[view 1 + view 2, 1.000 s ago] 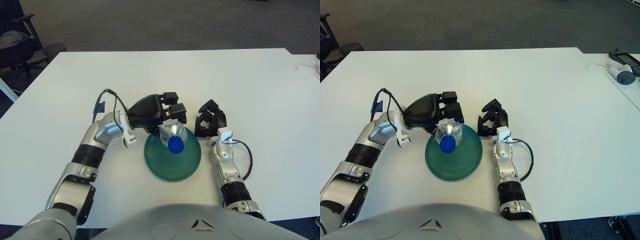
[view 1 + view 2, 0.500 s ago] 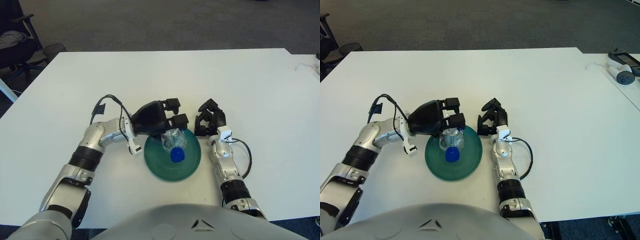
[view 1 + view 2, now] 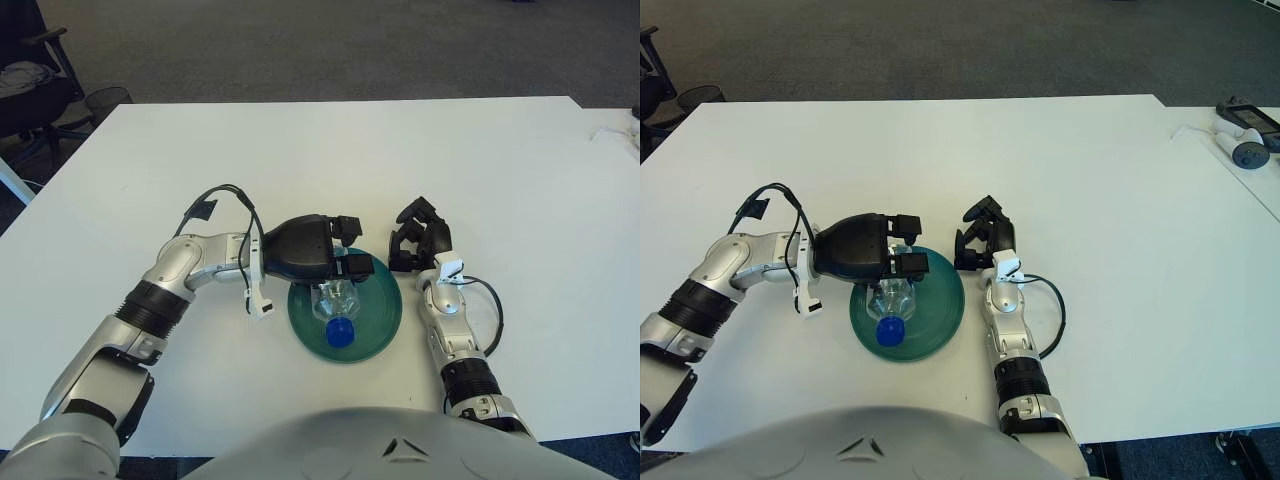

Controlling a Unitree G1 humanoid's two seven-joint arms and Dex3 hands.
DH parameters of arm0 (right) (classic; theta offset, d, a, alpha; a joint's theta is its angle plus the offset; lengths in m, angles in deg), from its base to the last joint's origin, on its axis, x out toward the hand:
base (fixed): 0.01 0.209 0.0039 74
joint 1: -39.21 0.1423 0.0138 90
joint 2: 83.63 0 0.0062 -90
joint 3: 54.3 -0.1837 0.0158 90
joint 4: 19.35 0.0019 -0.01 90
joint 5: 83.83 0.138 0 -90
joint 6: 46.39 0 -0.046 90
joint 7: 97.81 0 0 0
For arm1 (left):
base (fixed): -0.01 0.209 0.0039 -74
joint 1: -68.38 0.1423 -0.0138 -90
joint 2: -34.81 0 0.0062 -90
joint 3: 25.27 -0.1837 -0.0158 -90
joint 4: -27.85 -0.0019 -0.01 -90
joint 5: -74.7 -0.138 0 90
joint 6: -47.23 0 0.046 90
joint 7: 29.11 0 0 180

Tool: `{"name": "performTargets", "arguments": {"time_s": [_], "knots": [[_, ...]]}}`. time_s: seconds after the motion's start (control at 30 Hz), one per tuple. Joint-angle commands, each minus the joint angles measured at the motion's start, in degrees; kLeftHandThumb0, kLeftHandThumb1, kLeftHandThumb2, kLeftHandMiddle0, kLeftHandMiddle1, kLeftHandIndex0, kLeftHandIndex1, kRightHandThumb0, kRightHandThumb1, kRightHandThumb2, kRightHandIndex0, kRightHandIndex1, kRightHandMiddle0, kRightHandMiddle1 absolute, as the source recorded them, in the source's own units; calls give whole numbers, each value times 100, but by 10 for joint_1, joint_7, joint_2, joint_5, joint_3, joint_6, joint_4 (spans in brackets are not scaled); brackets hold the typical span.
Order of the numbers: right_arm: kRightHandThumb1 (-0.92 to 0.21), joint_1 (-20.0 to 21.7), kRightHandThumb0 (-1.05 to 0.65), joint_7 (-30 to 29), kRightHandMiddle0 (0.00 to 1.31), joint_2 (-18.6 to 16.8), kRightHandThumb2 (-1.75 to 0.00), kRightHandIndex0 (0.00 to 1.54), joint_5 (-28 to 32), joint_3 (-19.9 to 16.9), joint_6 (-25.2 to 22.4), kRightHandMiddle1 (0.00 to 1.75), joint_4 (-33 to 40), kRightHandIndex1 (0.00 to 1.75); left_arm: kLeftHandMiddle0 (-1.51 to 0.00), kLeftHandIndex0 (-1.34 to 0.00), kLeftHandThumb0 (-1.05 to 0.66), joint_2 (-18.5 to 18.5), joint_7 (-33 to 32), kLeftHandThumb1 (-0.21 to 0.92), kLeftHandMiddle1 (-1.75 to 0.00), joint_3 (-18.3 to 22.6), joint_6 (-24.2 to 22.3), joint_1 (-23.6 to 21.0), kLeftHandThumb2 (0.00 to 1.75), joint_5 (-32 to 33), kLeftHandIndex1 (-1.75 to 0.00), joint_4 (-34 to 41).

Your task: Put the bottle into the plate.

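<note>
1. Bottle [image 3: 337, 306] lies low over the green plate [image 3: 380, 318], blue cap toward the robot. The left hand [image 3: 318, 256] is wrapped round its base, I'd guess so it goes down flat.
2. Right-eye view: the right hand [image 3: 982, 238] shows just right of the plate, fingers curled, holding nothing.
</note>
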Motion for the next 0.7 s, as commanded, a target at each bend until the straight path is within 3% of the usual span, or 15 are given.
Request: {"name": "performTargets", "arguments": {"time_s": [0.0,0.1,0.17,0.23,0.3,0.33,0.4,0.43,0.47,0.57,0.67], "knots": [[-8,-23,0,4,56,-1,-157,80,10,-5,-22,175,-32,169,-121,-55,-45,7,2,40,-175,0,1,-11,121,24,-175,12],[-7,-23,0,12,57,-1,-158,81,17,-6,-19,175,-33,168,-114,-54,-45,3,-12,41,-175,4,7,-10,120,36,-175,9],[-7,-21,0,17,57,-2,-159,82,22,-7,-17,175,-35,168,-99,-51,-44,-2,-21,44,-175,8,9,-5,116,51,-175,3],[-6,-21,0,19,58,-2,-159,82,22,-8,-15,175,-35,168,-84,-46,-42,-1,-36,52,-175,13,15,5,106,60,-175,-6],[-6,-22,0,10,58,-2,-159,82,14,-7,-13,175,-32,168,-55,-34,-39,1,-61,71,-175,19,23,13,79,51,-173,-19],[-6,-23,0,0,58,-2,-160,82,6,-5,-14,175,-29,169,-35,-22,-55,3,-74,78,-163,21,25,13,70,38,-158,-21],[-7,-24,0,-12,58,-2,-160,79,-4,-4,-15,175,-26,172,-19,-11,-72,4,-89,85,-128,22,26,12,64,21,-131,-22],[-7,-24,0,-22,58,-2,-160,79,-10,-3,-18,175,-25,172,-16,-9,-76,7,-97,87,-120,20,28,6,63,7,-126,-20],[-7,-24,0,-32,58,-2,-160,79,-19,-1,-23,175,-23,173,-12,-6,-84,13,-105,89,-87,17,31,-2,64,-12,-95,-17],[-5,-25,0,-52,60,-3,-162,79,-35,2,-30,175,-18,174,-7,-2,-97,27,-120,91,-33,10,30,-15,67,-52,-44,-10],[-5,-23,0,-61,60,-2,-163,79,-42,4,-35,175,-17,174,-5,-1,-102,32,-129,92,-13,5,24,-20,68,-69,-23,-8]]}}
